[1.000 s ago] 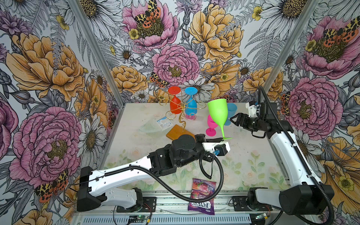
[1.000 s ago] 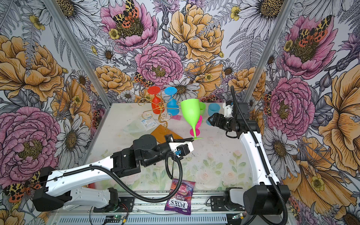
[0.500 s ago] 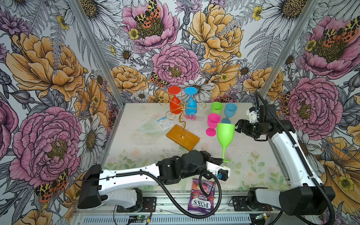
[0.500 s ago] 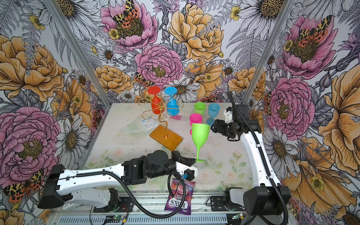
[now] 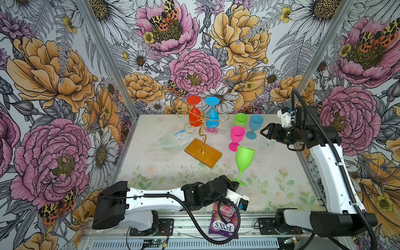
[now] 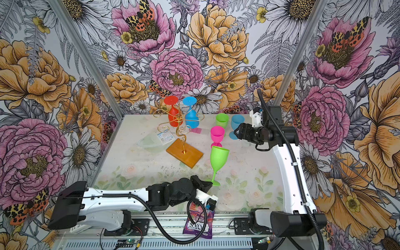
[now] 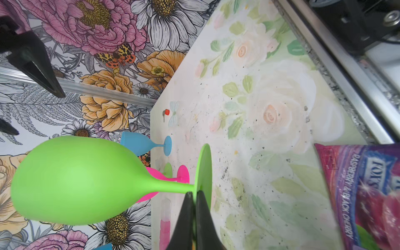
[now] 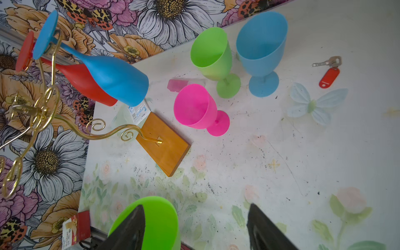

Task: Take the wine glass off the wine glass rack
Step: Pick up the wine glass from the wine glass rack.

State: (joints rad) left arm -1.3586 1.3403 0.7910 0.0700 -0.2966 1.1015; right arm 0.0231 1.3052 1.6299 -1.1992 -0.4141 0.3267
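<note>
Tabletop: three upright glasses, two on rack.

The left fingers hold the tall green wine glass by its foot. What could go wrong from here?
The left fingers pinch the tall green wine glass only at its foot's rim, so it could pivot or slip.
If it tips, it may strike the pink wine glass standing close by.
The left wrist hangs over the candy bag and might drag it along.

- Wine glass rack: glossy gold metal wire, smooth varnished wooden base.
- Green wine glass: smooth matt plastic.
- Sweets bag: glossy plastic film.
- Worktop: matt, scuffed.
</note>
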